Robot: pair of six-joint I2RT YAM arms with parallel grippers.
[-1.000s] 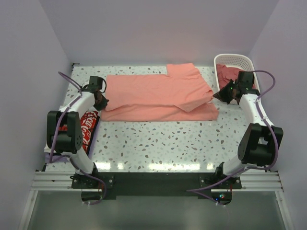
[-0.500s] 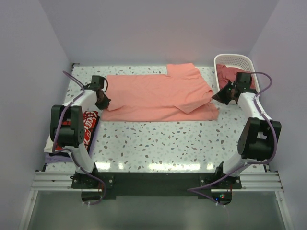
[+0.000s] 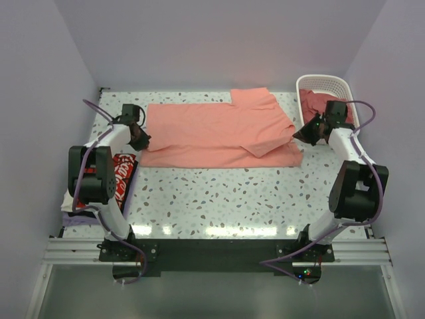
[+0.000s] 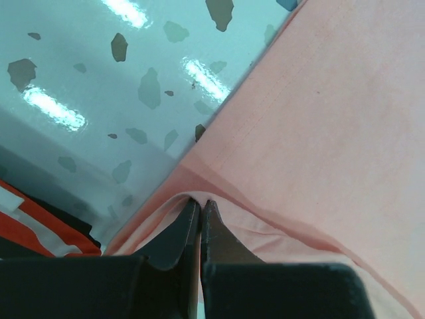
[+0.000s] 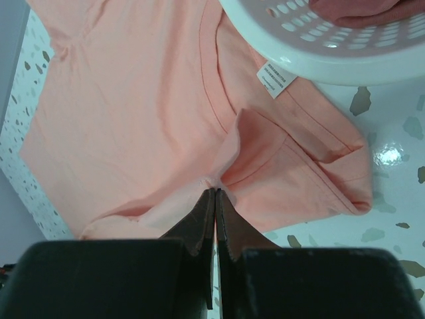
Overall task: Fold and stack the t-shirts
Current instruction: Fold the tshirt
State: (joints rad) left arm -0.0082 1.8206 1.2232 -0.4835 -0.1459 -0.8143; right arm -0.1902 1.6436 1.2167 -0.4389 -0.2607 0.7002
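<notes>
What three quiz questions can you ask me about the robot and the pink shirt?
1. True or false: the left end effector and the right end effector are each shut on the salmon-pink t-shirt.
2. The white basket stands at the table's: A far right corner, B far left corner, C near edge.
3. Which end effector is nearer the basket?
Key: 1 true; 2 A; 3 the right one.
</notes>
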